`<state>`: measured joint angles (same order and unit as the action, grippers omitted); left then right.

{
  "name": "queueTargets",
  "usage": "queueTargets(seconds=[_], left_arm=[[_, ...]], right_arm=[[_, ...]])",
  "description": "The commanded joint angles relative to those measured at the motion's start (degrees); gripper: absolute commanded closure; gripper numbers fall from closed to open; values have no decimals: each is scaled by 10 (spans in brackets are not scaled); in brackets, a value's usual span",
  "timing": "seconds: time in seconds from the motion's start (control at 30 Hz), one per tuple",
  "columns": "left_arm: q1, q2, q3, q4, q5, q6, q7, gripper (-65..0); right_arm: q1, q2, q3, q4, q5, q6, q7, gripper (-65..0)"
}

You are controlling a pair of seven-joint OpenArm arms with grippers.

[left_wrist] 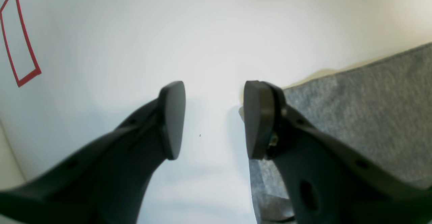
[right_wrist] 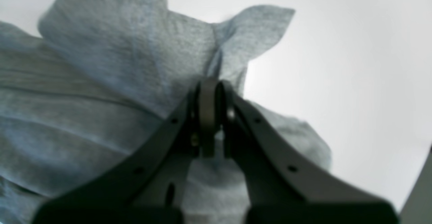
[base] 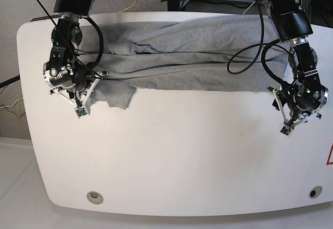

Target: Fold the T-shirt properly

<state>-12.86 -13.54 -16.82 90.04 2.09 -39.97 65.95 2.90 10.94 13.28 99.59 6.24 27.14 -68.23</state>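
The heather-grey T-shirt (base: 192,52) lies crumpled lengthwise across the far half of the white table (base: 182,156). In the base view my right gripper (base: 80,110) is at the shirt's left end. The right wrist view shows this gripper (right_wrist: 211,92) shut on a bunched fold of the T-shirt (right_wrist: 101,99), with a corner of fabric sticking up past the fingertips. My left gripper (base: 286,127) is just off the shirt's right end. In the left wrist view it (left_wrist: 214,119) is open and empty over bare table, with the T-shirt's edge (left_wrist: 364,116) beside its right finger (left_wrist: 256,119).
A red outline mark (left_wrist: 20,38) is on the table near the left gripper and also shows at the table's right edge in the base view (base: 330,156). Two round holes (base: 94,196) (base: 312,192) sit near the front edge. Cables (base: 250,57) hang over the shirt from the arms.
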Motion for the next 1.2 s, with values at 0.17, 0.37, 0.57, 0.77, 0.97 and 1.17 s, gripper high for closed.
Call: queueTargets(seconds=[0.17, 0.37, 0.57, 0.77, 0.97, 1.17], left_arm=[[-11, -7, -1, 7, 0, 0, -8, -270], [-10, -6, -1, 7, 0, 0, -8, -270], [-4, -1, -1, 7, -1, 0, -9, -270], [-3, 6, -1, 7, -1, 0, -9, -270], [-3, 17, -1, 7, -1, 0, -9, -270], [2, 18, -1, 7, -1, 0, -9, -270]], right_arm=[[-39, 4, 0, 62, 7, 1, 6, -13], [-79, 4, 1, 86, 7, 1, 5, -13], [-109, 4, 7, 110, 7, 1, 1, -13], [-114, 4, 28, 117, 7, 5, -22, -13], [-110, 8, 38, 132, 7, 6, -49, -13], [-115, 9, 36, 147, 7, 6, -66, -13]])
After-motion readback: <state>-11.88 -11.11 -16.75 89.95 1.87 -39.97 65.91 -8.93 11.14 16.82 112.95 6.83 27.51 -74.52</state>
